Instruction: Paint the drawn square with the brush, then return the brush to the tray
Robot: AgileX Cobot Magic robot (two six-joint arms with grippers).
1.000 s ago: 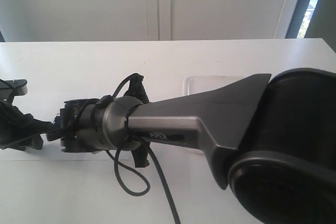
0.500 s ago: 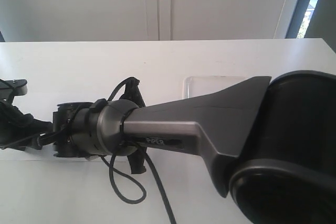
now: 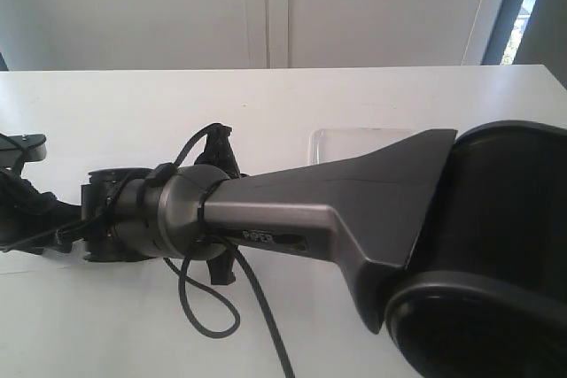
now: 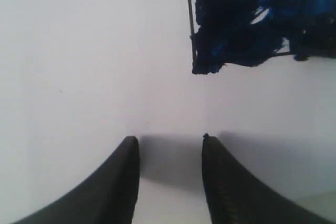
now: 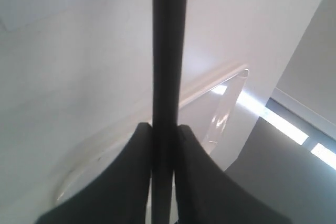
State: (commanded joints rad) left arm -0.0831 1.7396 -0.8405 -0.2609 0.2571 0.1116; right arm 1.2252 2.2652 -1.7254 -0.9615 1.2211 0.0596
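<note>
Firm clench of the right gripper [image 5: 164, 127] on the brush [image 5: 168, 45], black handle pinched between both fingers and running straight out past them; bristle end out of frame in every view, so tip contact with the sheet not confirmable. On the other side, left gripper [image 4: 169, 139] shut, jaws together with nothing between, hanging low over the white paper sheet [image 4: 79, 56], shadow close beneath; touching or not, cannot tell. Just beyond the left fingertips and off to one side, the drawn square [image 4: 241, 19]: mostly covered in dark paint with blue glints, thin outline showing along one edge, ragged border on the near side, a few white slivers unfilled. Well apart from it, the tray [image 3: 354, 141], toward the right of the exterior view, half hidden behind the right arm [image 3: 354, 210]; rim also visible behind the handle in the right wrist view. Judged step: filling the square, probably near done. To do it well: short light strokes aimed at the white slivers and the ragged border, stopping at the outline; handle angle steady so bristles drag rather than jab; pressure low to avoid shifting the sheet. Watch the loose cable [image 3: 208, 298] looping under the right wrist, a possible snag or smear if carried low. Lift clear of the wet paint before any swing toward the tray.
</note>
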